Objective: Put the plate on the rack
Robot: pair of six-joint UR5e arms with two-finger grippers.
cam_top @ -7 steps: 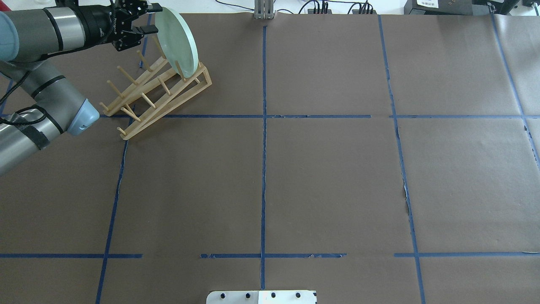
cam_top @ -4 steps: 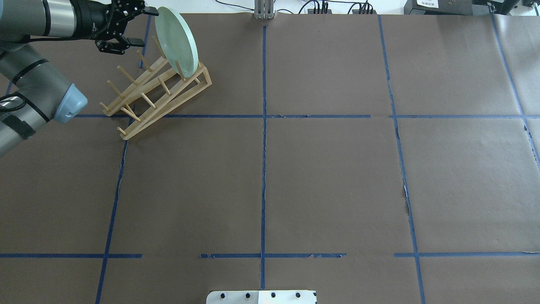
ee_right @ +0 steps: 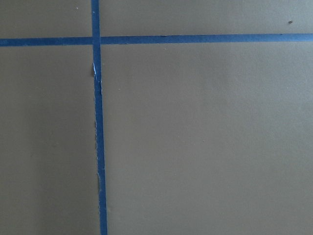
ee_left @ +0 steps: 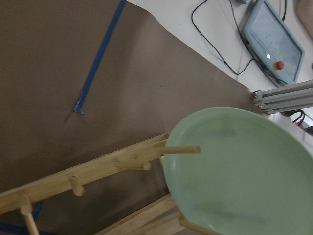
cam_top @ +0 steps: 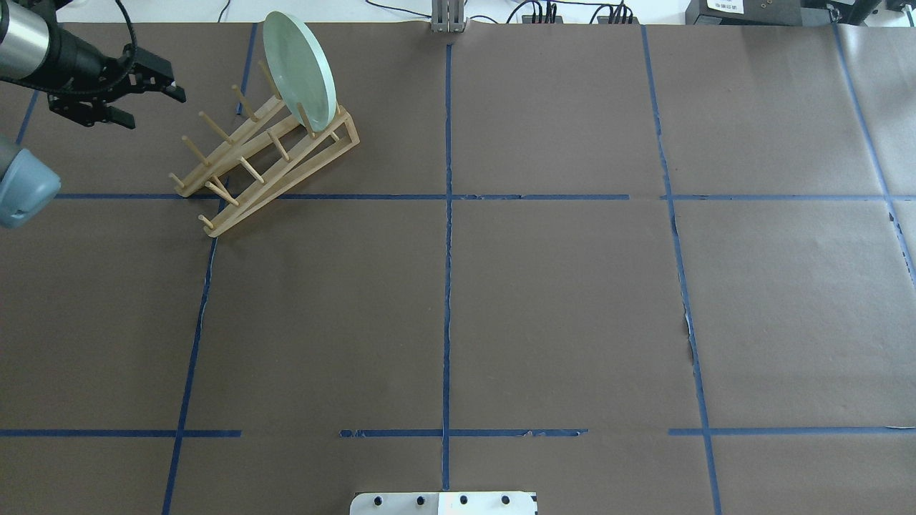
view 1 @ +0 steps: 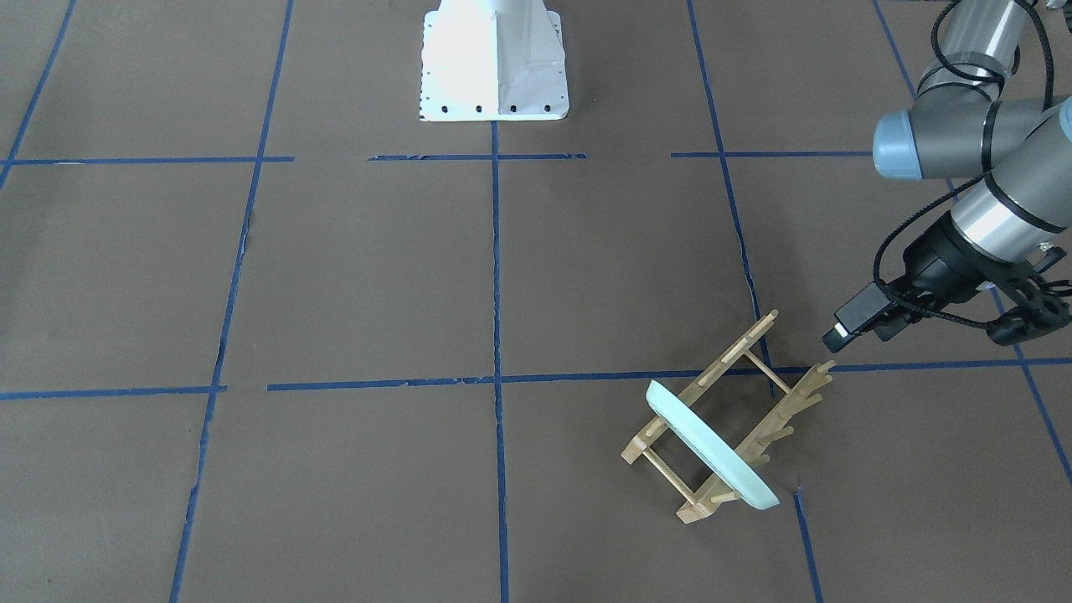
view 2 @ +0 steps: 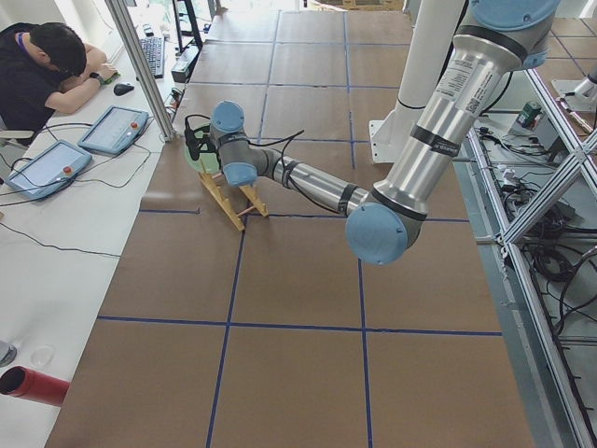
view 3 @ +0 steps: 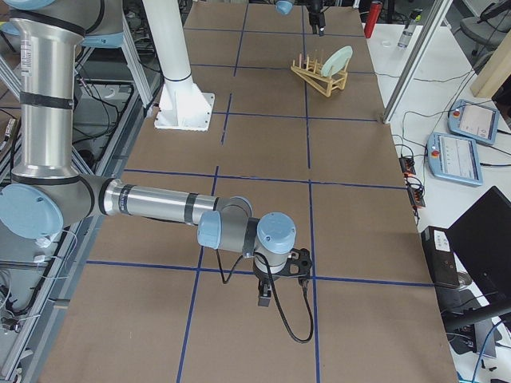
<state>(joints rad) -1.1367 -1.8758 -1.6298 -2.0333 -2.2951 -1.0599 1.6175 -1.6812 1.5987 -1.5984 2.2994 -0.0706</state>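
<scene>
The pale mint-green plate [cam_top: 299,68] stands on edge between the pegs at the far end of the light wooden rack [cam_top: 272,154]. Nothing holds it. It also shows in the front view [view 1: 712,448] and fills the right of the left wrist view [ee_left: 244,166], with a rack rail [ee_left: 98,166] beside it. My left gripper [cam_top: 157,109] is open and empty, well to the left of the rack and apart from it; it also shows in the front view [view 1: 1028,322]. My right gripper [view 3: 297,265] hangs low over bare table far from the rack; it is open.
The rack lies slantwise at the table's far left corner, near the far edge. The white robot base [view 1: 494,67] is at the near edge. An aluminium post [cam_top: 449,18] stands at the far edge. An operator [view 2: 47,65] sits beyond the table's far side.
My left gripper has drawn back to the left, away from the plate's rim. The plate has stayed upright in the rack.
</scene>
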